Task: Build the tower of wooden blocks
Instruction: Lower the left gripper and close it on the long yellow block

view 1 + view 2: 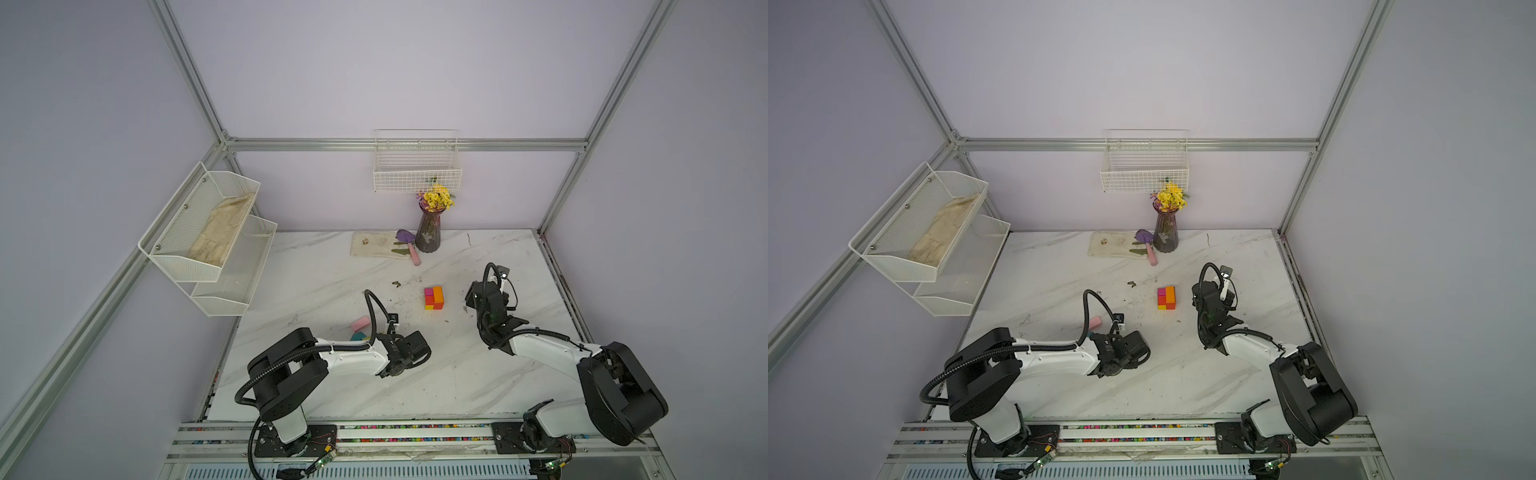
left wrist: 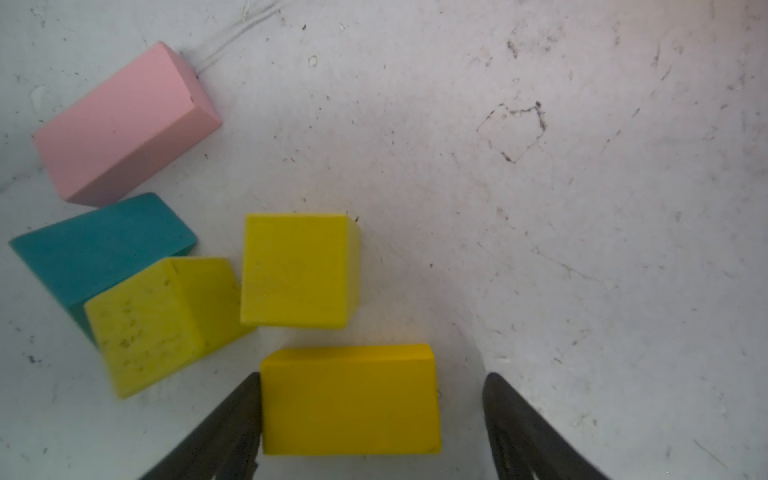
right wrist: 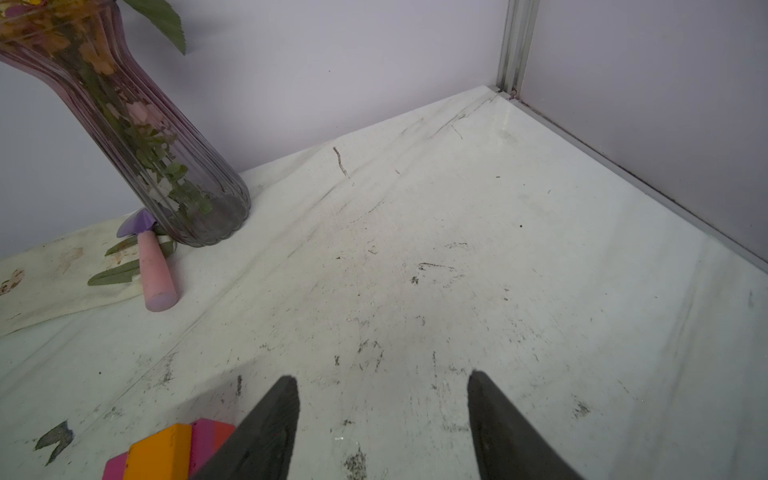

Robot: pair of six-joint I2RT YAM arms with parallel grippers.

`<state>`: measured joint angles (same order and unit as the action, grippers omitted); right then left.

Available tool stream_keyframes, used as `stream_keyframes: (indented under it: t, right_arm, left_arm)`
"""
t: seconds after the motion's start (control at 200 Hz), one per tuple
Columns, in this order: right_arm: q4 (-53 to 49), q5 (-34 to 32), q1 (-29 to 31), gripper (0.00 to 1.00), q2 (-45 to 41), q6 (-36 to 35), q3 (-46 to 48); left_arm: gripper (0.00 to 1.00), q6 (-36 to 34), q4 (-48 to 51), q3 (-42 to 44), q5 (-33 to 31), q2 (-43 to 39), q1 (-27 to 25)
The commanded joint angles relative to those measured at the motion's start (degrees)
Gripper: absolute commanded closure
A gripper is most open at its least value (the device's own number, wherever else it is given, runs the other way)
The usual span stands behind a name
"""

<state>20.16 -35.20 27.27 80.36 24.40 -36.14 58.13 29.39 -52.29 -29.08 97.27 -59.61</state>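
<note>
- Marbled white surface (image 1: 436, 382), scuffed. The tower (image 1: 433, 298) stands mid-surface: magenta, orange, red and yellow blocks.
- My left end effector (image 2: 374, 378): fingers apart astride a yellow brick (image 2: 350, 401); one finger touches it, the other stands clear.
- Just beyond it: yellow cubes (image 2: 299, 270), teal piece (image 2: 104, 245), pink brick (image 2: 124, 124).
- My right end effector (image 3: 382, 378): fingers apart over bare surface, just beside the tower.
</note>
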Motion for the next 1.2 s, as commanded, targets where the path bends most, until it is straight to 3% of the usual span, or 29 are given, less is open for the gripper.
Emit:
stream_keyframes:
  t: [0.0, 0.515, 1.195]
  right_arm:
    - [0.4, -1.3, -0.3, 0.33, 0.1, 0.5, -1.1]
    - [0.1, -1.2, -0.3, 0.33, 0.5, 0.6, -1.5]
    - [-0.2, -1.4, -0.3, 0.33, 0.1, 0.8, -1.3]
  left_arm:
    - [0.2, 1.6, -0.4, -3.5, 1.1, 1.0, 0.6]
    - [0.23, 1.6, -4.5, -0.4, 4.1, 0.9, 2.5]
    - [0.46, -2.6, -4.2, -1.7, 5.4, 0.1, 2.6]
